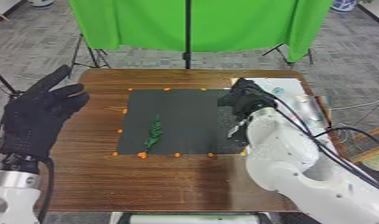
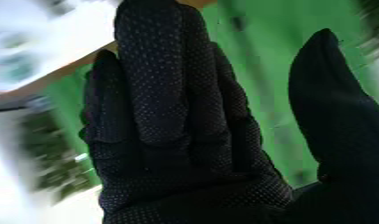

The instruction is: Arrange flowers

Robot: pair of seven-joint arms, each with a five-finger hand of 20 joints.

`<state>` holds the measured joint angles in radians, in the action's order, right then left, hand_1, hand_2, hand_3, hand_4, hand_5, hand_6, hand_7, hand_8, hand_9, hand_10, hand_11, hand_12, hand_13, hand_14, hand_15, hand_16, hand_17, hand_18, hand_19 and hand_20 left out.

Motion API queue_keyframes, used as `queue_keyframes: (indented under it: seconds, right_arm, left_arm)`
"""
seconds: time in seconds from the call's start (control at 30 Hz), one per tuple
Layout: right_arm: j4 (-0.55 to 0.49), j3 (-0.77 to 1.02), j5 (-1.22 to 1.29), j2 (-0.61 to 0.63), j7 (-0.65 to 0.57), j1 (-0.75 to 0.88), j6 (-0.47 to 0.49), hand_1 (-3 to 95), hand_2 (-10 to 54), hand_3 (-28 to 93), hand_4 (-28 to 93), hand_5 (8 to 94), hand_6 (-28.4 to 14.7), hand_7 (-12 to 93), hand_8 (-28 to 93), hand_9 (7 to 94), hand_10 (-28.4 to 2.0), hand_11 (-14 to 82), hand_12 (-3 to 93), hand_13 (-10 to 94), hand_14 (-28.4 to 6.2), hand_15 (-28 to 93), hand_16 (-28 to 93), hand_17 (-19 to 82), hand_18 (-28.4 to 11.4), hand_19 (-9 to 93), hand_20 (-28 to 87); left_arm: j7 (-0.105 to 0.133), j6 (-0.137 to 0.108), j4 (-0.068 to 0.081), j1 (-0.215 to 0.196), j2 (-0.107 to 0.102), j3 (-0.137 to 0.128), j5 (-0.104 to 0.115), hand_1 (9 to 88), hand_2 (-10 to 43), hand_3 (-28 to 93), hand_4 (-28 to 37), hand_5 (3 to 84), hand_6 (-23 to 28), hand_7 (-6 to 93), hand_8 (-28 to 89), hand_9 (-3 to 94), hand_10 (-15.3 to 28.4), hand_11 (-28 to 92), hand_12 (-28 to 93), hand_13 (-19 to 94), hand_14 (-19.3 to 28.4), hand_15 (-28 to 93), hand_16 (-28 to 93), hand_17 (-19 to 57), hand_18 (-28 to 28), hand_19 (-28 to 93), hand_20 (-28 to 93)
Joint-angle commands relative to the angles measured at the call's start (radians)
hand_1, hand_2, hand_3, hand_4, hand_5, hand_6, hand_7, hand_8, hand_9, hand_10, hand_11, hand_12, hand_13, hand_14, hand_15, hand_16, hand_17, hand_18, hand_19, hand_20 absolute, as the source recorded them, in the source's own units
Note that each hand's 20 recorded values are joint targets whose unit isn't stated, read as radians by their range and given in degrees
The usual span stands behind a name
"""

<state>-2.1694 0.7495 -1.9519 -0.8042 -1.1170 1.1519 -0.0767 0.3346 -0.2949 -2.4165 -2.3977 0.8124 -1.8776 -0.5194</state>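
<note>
Table (image 1: 190,192) of brown, grained wood, seen in the head view from above and spreading across the middle of the frame. A dark, oblong mat (image 1: 190,112) lies at its centre, with small orange marks spaced around the edges. On the left part of the mat lies the green sprig (image 1: 155,132), slender and leafy, its length running up the frame and its lower end near an orange mark. A white sheet (image 1: 288,87) with a pale teal patch lies at the table's upper right corner, and a clear, shiny object (image 1: 310,109) is near the right edge. Beyond the table, a bright green cloth (image 1: 141,27) hangs across the upper frame, crossed by a black upright pole (image 1: 187,30); dark tripod legs stand on the grey carpeted floor (image 1: 159,60). A blue-and-white vessel (image 1: 344,5) is visible at the upper right. The left robot hand (image 1: 33,120) is at the left of the frame, open in a relaxed pose, its fingers extended and empty. The right robot hand (image 1: 249,102) is over the upper right part of the mat, near the white sheet and well apart from the sprig. In the right wrist view its fingers are straight and close together, the thumb spread widely from them, with nothing held between.
</note>
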Motion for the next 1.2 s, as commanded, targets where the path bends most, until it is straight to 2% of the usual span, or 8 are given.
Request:
queue_keyframes:
  seconds: [0.03, 0.17, 0.43, 0.63, 0.67, 0.8, 0.93, 1.2]
  right_arm:
    - [-0.022, 0.271, -0.100, 0.035, -0.107, 0.340, -0.042, 33.9, -3.4, 70, -22, 58.6, -8.6, 10, -10, 77.9, -19.1, 26.3, 15.9, 78, -14.4, 53, 13, 48, -22.0, 93, 4]
    - [-0.029, 0.371, -0.135, 0.034, -0.144, 0.441, -0.031, 33.8, -3.7, 70, -22, 54.7, -8.9, 9, -10, 77.3, -19.4, 25.8, 15.6, 78, -14.6, 53, 13, 49, -22.0, 93, 3]
    - [-0.051, 0.549, -0.196, 0.050, -0.196, 0.639, -0.024, 34.0, -4.1, 70, -22, 51.9, -8.7, 9, -10, 77.0, -19.9, 24.6, 15.0, 78, -15.1, 52, 12, 49, -22.0, 93, 1]
    - [-0.059, 0.603, -0.231, 0.073, -0.217, 0.728, -0.023, 34.6, -4.7, 70, -22, 51.7, -8.4, 9, -10, 77.1, -20.1, 24.1, 14.8, 78, -15.6, 51, 12, 49, -22.2, 93, -1]
    - [-0.055, 0.611, -0.223, 0.063, -0.214, 0.731, -0.007, 34.5, -4.7, 70, -22, 51.9, -8.2, 9, -10, 77.1, -20.1, 24.1, 14.9, 78, -15.6, 51, 13, 49, -22.2, 93, -2]
    - [-0.049, 0.628, -0.243, 0.059, -0.230, 0.757, -0.017, 34.8, -4.9, 70, -22, 52.5, -7.6, 9, -10, 77.2, -19.9, 24.0, 14.8, 78, -15.5, 51, 13, 49, -22.3, 93, -2]
    - [-0.044, 0.632, -0.253, 0.064, -0.234, 0.765, -0.013, 35.1, -5.1, 69, -21, 55.0, -7.7, 10, -10, 76.8, -19.9, 23.7, 14.7, 78, -15.2, 51, 13, 49, -22.3, 93, -2]
    - [0.007, 0.619, -0.223, 0.104, -0.222, 0.754, -0.010, 36.7, -6.5, 70, -22, 52.3, -5.1, 10, -10, 76.5, -19.5, 23.5, 14.6, 78, -14.8, 51, 13, 49, -22.2, 93, -2]
  left_arm:
    - [-0.009, -0.011, -0.003, -0.006, 0.025, 0.004, 0.004, 22.9, 7.2, 79, -22.6, 35.8, 8.3, 14.8, -10, 35.1, 21.8, 34, 12, 26, 28.4, 62, -12, -5.5, 24.9, 61, 25]
    - [-0.013, -0.009, -0.004, -0.010, 0.027, 0.001, 0.002, 22.9, 7.2, 79, -22.7, 35.8, 8.4, 14.8, -10, 35.1, 21.8, 34, 12, 26, 28.4, 62, -12, -5.5, 24.9, 61, 25]
    - [-0.003, -0.018, -0.012, -0.033, 0.030, -0.008, 0.004, 22.9, 7.3, 79, -22.6, 35.8, 8.3, 14.8, -10, 35.2, 21.8, 34, 12, 26, 28.4, 62, -12, -5.5, 24.9, 61, 25]
    - [0.000, -0.013, -0.012, -0.043, 0.034, -0.012, 0.003, 22.8, 7.2, 79, -22.5, 35.9, 8.4, 14.7, -10, 35.2, 21.9, 34, 12, 26, 28.4, 62, -12, -5.6, 24.9, 61, 25]
    - [0.003, -0.020, -0.016, -0.050, 0.035, -0.012, 0.005, 22.8, 7.2, 79, -22.5, 35.9, 8.4, 14.7, -10, 35.2, 21.8, 34, 12, 26, 28.4, 62, -12, -5.6, 24.9, 61, 25]
    - [-0.006, -0.012, -0.010, -0.030, 0.035, -0.001, 0.001, 22.7, 7.1, 80, -22.5, 35.9, 8.3, 14.8, -10, 35.2, 21.8, 34, 12, 26, 28.4, 62, -12, -5.6, 24.9, 61, 25]
    - [0.001, -0.013, -0.008, -0.031, 0.033, 0.003, 0.003, 22.8, 7.1, 80, -22.7, 35.9, 8.4, 14.7, -10, 35.2, 21.9, 34, 12, 26, 28.4, 62, -12, -5.6, 24.9, 61, 25]
    - [0.006, -0.012, -0.003, -0.028, 0.030, 0.010, 0.006, 22.8, 7.1, 80, -22.7, 35.8, 8.3, 14.8, -10, 35.3, 21.8, 34, 12, 26, 28.4, 62, -12, -5.6, 24.9, 61, 25]
